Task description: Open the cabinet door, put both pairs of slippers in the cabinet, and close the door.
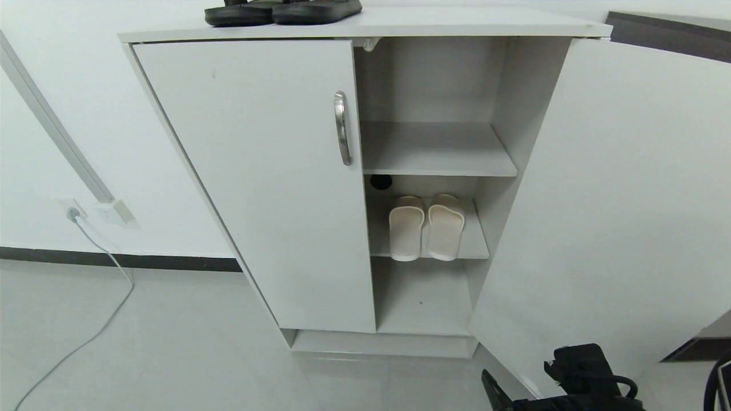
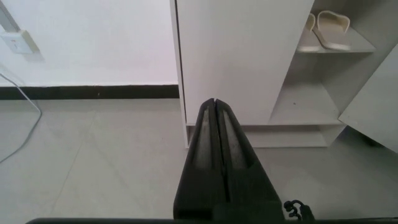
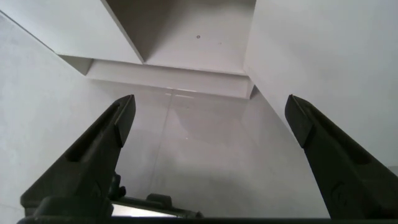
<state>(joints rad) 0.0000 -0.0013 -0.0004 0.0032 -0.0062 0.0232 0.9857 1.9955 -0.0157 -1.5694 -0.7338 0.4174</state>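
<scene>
The white cabinet (image 1: 365, 25) stands against the wall with its right door (image 1: 617, 188) swung wide open and its left door (image 1: 257, 182) closed. A pair of white slippers (image 1: 426, 226) lies on the middle shelf; they also show in the left wrist view as white slippers (image 2: 326, 31). A pair of black slippers (image 1: 282, 11) rests on the cabinet top. My left gripper (image 2: 214, 109) is shut and empty, well above the floor in front of the closed door. My right gripper (image 3: 208, 106) hangs open and empty well above the floor in front of the cabinet.
A grey cable (image 1: 85, 331) runs from a wall socket (image 1: 71, 211) across the floor on the left. A slanted wall conduit (image 1: 51, 125) ends at a small box. The tiled floor (image 1: 171, 354) before the cabinet is bare. A dark object sits at the far right edge (image 1: 691, 348).
</scene>
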